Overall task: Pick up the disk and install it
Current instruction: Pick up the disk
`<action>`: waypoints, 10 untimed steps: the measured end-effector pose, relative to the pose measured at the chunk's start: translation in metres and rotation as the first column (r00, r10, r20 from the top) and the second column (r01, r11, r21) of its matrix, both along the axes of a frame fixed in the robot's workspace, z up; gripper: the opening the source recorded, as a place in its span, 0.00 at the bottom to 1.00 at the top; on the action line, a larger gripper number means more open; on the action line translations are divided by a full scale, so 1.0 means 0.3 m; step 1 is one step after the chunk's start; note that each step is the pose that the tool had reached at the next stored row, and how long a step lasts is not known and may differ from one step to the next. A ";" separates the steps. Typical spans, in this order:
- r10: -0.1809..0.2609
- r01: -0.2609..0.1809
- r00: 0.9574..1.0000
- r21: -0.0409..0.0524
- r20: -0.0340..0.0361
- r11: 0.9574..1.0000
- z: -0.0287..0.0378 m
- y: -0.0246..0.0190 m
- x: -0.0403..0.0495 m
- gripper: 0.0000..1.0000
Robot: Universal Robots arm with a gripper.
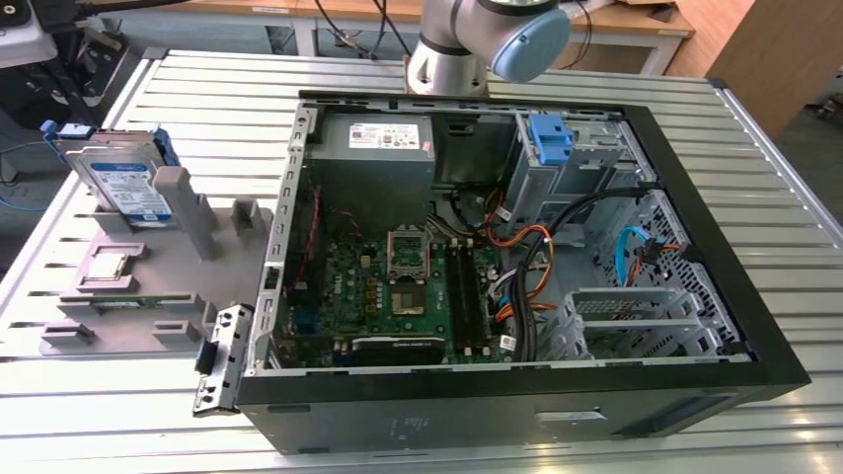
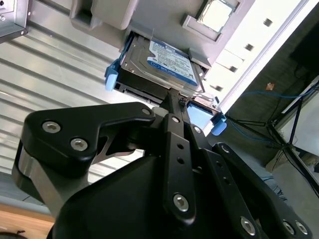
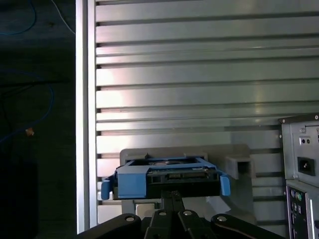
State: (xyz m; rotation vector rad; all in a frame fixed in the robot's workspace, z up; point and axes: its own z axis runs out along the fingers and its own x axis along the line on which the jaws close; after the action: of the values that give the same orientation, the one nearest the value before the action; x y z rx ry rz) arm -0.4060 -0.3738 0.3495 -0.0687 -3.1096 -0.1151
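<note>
Item: disk [image 1: 121, 186], stood on edge in grey rack [image 1: 197, 222] on slatted counter [image 1: 764, 148], exterior view's left, likely so its blue carrier sides stay free for gripping. Open computer case [image 1: 527, 390] beside rack. Pincer [image 2: 172, 97]: fingers apparently pressed together, empty, pointed at disk, seemingly not touching

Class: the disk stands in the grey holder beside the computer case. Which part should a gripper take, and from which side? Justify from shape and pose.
Probably the free top edge of the disk, pinched across its thin thickness, labelled face against back. Come from above: its lower end sits in the grey holder, it stands nearly upright, and the blue carrier frames its sides.
</note>
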 end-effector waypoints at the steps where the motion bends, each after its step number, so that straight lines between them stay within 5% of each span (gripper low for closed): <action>1: 0.008 -0.008 1.000 0.000 0.000 1.000 0.000 0.000 0.000 0.11; 6: 0.074 -0.074 0.997 0.000 0.000 0.997 0.000 0.000 0.000 0.11; 10: 0.141 -0.141 0.990 0.000 0.000 0.990 -0.001 0.000 0.000 0.11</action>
State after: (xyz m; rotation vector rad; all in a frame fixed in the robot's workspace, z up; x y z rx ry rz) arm -0.4060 -0.3738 0.3493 0.1512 -3.1016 -0.1114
